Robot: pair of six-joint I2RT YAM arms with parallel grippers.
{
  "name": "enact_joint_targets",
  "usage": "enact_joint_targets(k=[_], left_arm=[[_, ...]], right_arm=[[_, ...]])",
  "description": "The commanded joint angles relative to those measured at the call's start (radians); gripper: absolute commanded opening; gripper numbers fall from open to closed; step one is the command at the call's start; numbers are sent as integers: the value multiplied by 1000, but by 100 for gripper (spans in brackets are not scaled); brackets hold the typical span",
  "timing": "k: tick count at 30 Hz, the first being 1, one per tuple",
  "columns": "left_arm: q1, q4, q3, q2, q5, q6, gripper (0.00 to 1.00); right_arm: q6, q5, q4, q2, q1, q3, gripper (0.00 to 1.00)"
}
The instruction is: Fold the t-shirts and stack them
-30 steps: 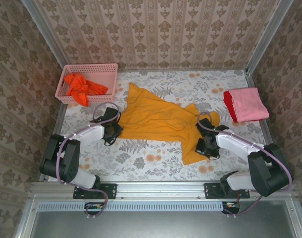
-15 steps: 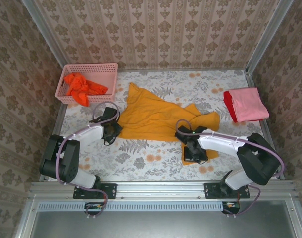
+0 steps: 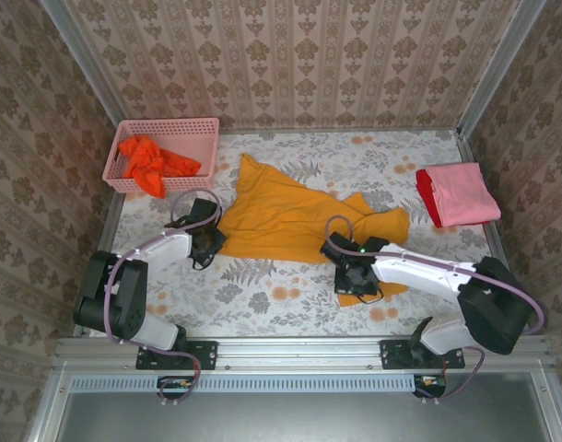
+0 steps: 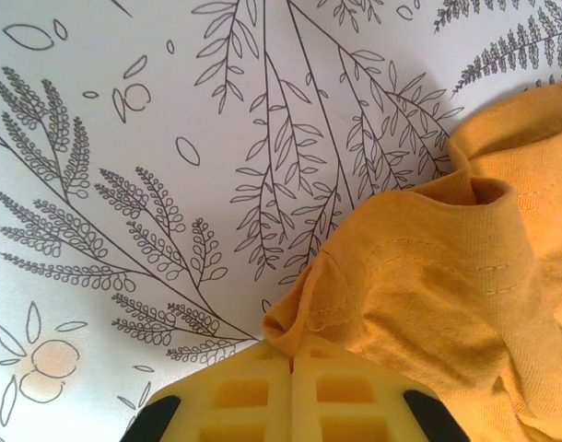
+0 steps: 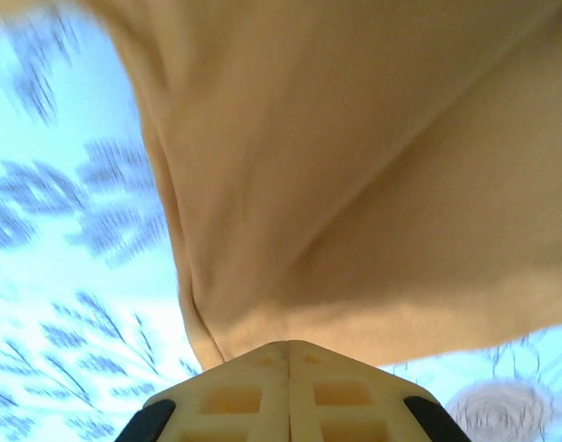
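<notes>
My left hand (image 4: 292, 354) pinches the golden-yellow t-shirt (image 3: 281, 216) by its hem on the counter (image 3: 263, 295). My right hand (image 5: 288, 348) pinches its opposite edge.

The yellow tee (image 3: 290, 221) is lying unfolded and rumpled across the middle of the table (image 3: 263, 290), with one corner pointing to the far side. The left claw (image 4: 292, 354) is pinching its hem and the right claw (image 5: 288, 348) its near right part. The orange-red tee (image 3: 150, 161) is sitting bunched in the basket (image 3: 170, 123). The pink tee (image 3: 463, 193) is resting folded on the red tee (image 3: 427, 195) at far right.
</notes>
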State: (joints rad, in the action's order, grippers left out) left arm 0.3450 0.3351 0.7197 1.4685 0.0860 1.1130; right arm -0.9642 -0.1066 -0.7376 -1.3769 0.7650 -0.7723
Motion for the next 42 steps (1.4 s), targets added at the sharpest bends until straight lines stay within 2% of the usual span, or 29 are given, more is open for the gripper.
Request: enact_joint_targets(k=[1, 7, 14, 17, 22, 25, 28, 32, 36, 38, 42], left_arm=[[-7, 9, 14, -9, 10, -21, 0], [-8, 10, 12, -12, 12, -23, 0], [-10, 15, 18, -13, 14, -28, 0], [-11, 17, 18, -12, 16, -30, 0], [-13, 13, 23, -7, 14, -33, 0], [-12, 18, 26, -11, 13, -37, 0], [-12, 26, 26, -29, 20, -44, 0], [-11, 28, 18, -70, 48, -59, 0], [-15, 28, 16, -83, 54, -77, 0], [-19, 28, 13, -82, 48, -76, 0], [-22, 13, 0, -86, 43, -70, 0]], right_arm=[[11, -50, 122, 23, -46, 70, 7], [-12, -29, 125, -53, 1, 120, 0], [-136, 56, 101, -86, 199, 184, 0], [-135, 74, 98, -107, 269, 140, 0], [-27, 98, 118, -175, 304, -1, 0], [30, 20, 66, -168, 292, -75, 7], [78, -59, 46, -82, 208, -93, 24], [146, -70, 134, 55, 0, -43, 45], [184, -80, 129, 61, -230, -59, 53], [187, -94, 112, 34, -309, -79, 56], [213, -19, 164, -71, -407, -92, 56]])
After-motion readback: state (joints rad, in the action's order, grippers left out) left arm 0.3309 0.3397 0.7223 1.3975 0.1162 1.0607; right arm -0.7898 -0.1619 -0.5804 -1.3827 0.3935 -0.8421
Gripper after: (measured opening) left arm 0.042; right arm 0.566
